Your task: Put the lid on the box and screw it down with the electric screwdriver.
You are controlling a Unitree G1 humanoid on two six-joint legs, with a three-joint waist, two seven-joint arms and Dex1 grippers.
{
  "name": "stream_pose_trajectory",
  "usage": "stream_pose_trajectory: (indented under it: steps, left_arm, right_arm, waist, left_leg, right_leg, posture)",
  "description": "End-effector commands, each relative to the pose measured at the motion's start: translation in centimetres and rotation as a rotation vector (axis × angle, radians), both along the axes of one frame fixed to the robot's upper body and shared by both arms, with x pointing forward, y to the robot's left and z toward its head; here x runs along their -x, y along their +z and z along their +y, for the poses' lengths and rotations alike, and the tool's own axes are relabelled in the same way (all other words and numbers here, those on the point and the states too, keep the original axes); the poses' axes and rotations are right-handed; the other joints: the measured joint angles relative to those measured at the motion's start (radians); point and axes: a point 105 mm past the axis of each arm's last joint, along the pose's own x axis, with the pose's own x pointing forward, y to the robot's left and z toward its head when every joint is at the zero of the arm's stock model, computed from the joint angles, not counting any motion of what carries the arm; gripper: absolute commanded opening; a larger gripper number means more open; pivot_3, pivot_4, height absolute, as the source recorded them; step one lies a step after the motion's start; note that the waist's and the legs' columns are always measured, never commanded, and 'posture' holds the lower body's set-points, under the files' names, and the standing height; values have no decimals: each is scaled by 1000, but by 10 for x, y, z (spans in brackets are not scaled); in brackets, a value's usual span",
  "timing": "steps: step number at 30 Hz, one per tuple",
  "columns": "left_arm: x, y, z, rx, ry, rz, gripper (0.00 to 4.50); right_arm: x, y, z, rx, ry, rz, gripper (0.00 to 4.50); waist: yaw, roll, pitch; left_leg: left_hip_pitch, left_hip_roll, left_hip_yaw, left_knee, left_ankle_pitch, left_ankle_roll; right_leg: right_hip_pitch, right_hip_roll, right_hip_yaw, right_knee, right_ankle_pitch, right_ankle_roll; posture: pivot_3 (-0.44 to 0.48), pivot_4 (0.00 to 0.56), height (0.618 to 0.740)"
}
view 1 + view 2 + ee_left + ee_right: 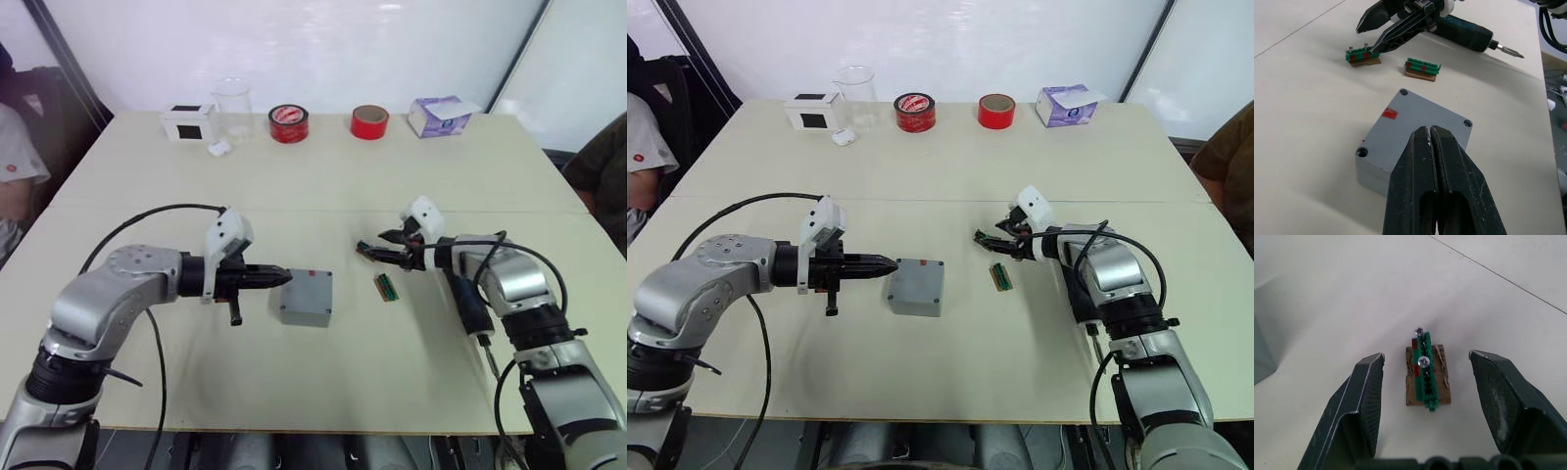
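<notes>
The grey box [306, 297] sits mid-table with the lid [1415, 110] lying flat on top, its corner holes and a red mark showing. My left gripper [284, 277] is shut and empty, its tips over the box's left edge; I cannot tell if they touch. My right gripper [1425, 355] stands open, straddling a small green holder [1426, 374] with screws standing in it, without touching it. A second green holder [388, 287] lies nearer the box. The electric screwdriver [1464, 32] lies on the table under my right forearm.
Along the far edge stand a white box with a black square [189, 122], a clear beaker [233, 106], two red tape rolls [289, 123] [369, 121] and a purple tissue box [439, 116]. People sit at the left [15, 166] and right [600, 171] edges.
</notes>
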Motion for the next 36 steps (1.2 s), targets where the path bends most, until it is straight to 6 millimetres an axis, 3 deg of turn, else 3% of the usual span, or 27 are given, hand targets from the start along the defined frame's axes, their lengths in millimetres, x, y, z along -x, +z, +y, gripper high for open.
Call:
stream_pose_trajectory:
  steps: [1, 3, 6, 21, 25, 36]
  left_arm:
    - [3, 6, -1, 6, -14, -31, 0]
    - [3, 6, -1, 6, -14, -31, 0]
    - [3, 5, -1, 8, -14, -29, 0]
    - [0, 4, -1, 12, -10, -34, 0]
    - [-1, 4, -1, 12, -9, -34, 0]
    - [0, 2, 0, 10, -8, -26, 0]
  right_arm:
    - [-4, 15, 2, -17, 6, -51, 2607]
    - [-4, 15, 2, -14, 5, -51, 2159]
    - [-4, 14, 2, -10, 3, -49, 995]
    - [-7, 12, 1, -9, -12, -53, 995]
    - [-9, 13, 3, -11, -12, -54, 71]
    - [-8, 17, 3, -19, -4, -68, 71]
  waist:
    - [0, 0, 0]
    - [0, 0, 0]
    - [0, 0, 0]
    - [-1, 0, 0]
    - [-1, 0, 0]
    - [-1, 0, 0]
  left_leg:
    - [0, 0, 0, 0, 0, 0]
    - [0, 0, 0, 0, 0, 0]
    - [0, 0, 0, 0, 0, 0]
    - [0, 0, 0, 0, 0, 0]
    - [0, 0, 0, 0, 0, 0]
    - [0, 0, 0, 0, 0, 0]
  right_leg:
    - [0, 0, 0, 0, 0, 0]
    - [0, 0, 0, 0, 0, 0]
    - [0, 0, 0, 0, 0, 0]
    - [0, 0, 0, 0, 0, 0]
    - [0, 0, 0, 0, 0, 0]
    - [0, 0, 0, 0, 0, 0]
  posture:
    - [0, 150, 740]
    - [0, 150, 740]
    - [0, 150, 740]
    - [0, 150, 740]
    - [0, 150, 740]
    - [0, 150, 740]
